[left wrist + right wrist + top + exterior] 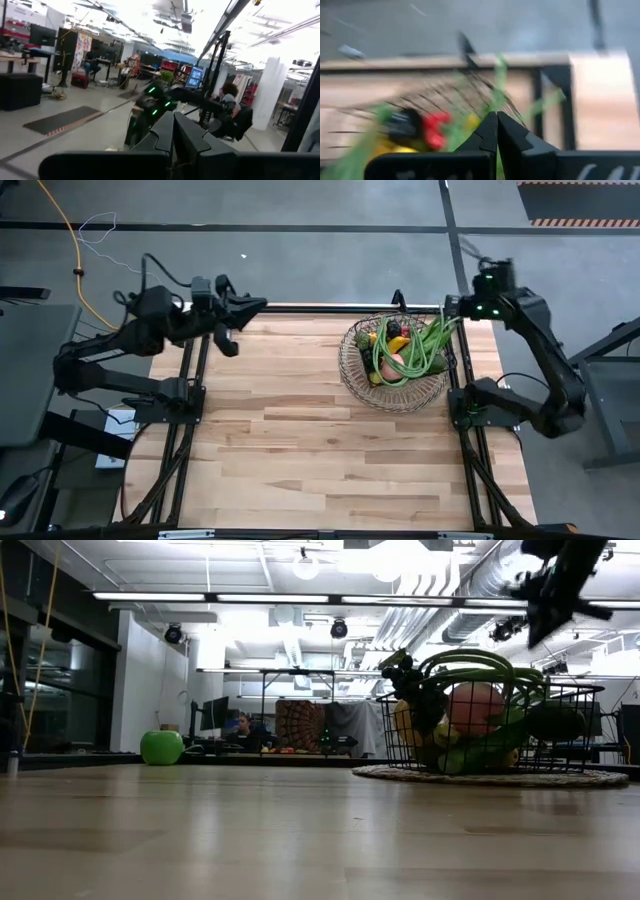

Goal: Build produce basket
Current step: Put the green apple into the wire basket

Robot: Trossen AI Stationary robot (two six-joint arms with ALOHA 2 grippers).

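Observation:
The wire basket [395, 365] stands on the table's far right part, on a flat round woven mat [490, 777]. It holds the produce: long green beans [425, 345], a pink peach [475, 705], yellow fruit [398, 343] and something red [436, 125]. A green apple [161, 747] shows at the far left in the low view only. My right gripper [450, 307] hangs shut above the basket's far right rim, slanting down, also in the low view [545, 600]. My left gripper [262, 304] is shut in the air over the table's far left edge, pointing toward the right arm.
Bare wooden tabletop [300, 440] stretches across the middle and the near side. Black frame rails [190, 390] run along the left and right edges. In the left wrist view the right arm [155, 97] shows with green lights, and people sit in the room beyond.

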